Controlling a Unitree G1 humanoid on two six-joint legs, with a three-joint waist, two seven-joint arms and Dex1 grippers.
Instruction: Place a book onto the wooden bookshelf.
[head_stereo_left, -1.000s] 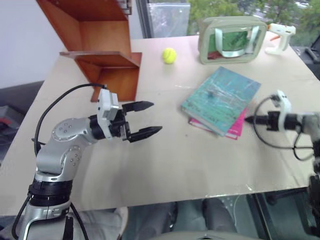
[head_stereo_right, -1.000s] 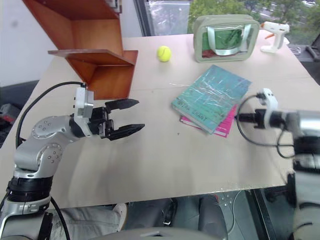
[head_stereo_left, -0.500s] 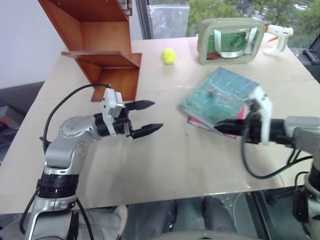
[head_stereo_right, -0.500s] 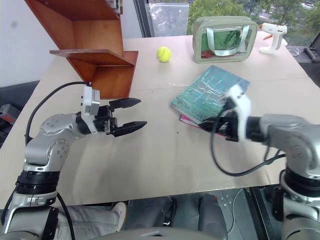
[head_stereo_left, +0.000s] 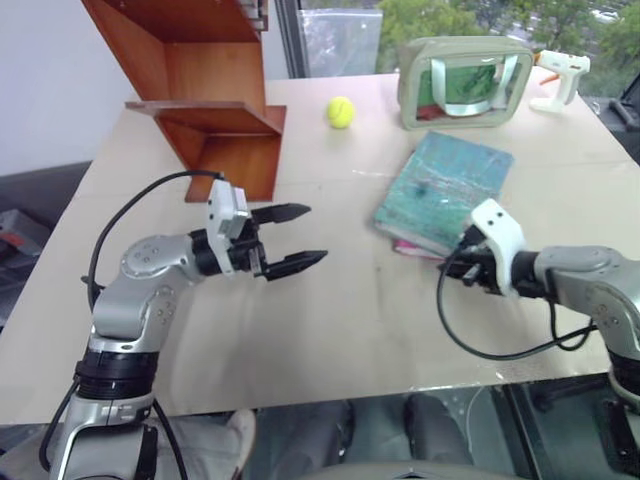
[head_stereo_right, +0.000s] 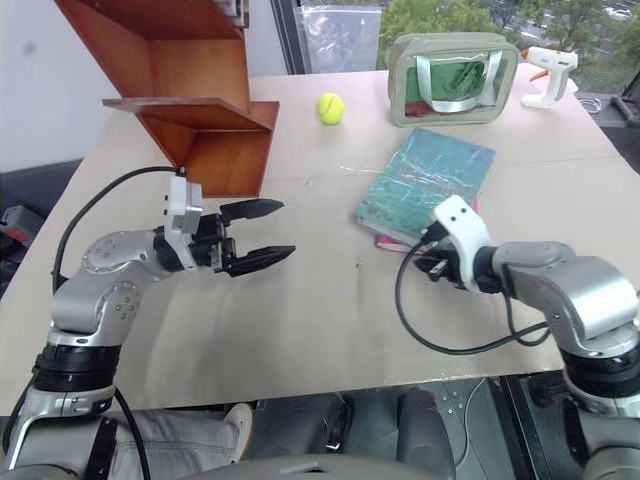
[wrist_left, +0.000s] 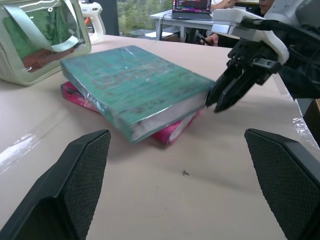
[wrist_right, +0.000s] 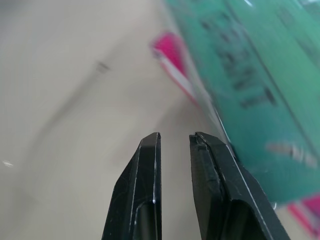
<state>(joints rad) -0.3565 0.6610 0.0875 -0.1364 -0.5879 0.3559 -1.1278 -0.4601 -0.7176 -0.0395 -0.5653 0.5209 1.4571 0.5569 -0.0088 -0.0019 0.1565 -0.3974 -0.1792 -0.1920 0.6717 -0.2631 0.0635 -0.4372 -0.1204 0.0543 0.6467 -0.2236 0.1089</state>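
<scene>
The teal-green book (head_stereo_left: 445, 185) lies flat on a smaller pink book (head_stereo_left: 412, 247) at the table's right of centre. My right gripper (head_stereo_right: 424, 262) is shut and empty, its tips low over the table right at the book's near corner (wrist_left: 197, 92); in the left wrist view the same gripper (wrist_left: 213, 105) shows beside that corner. In the right wrist view its fingers (wrist_right: 150, 165) stand close together beside the book's lettered edge (wrist_right: 240, 85). My left gripper (head_stereo_left: 316, 233) hangs open and empty over the table's middle, pointing towards the book. The wooden bookshelf (head_stereo_left: 215, 110) stands at the far left.
A yellow tennis ball (head_stereo_left: 339, 111) lies behind the book, a see-through green-trimmed pouch (head_stereo_left: 465, 80) stands at the back, and a white glue gun (head_stereo_left: 560, 72) sits at the far right corner. The table's front edge (head_stereo_left: 330, 395) runs close below both arms.
My right gripper has swung in from the right edge to the book's near corner. The teal book has turned a little and now covers more of the pink one. The left arm stayed put.
</scene>
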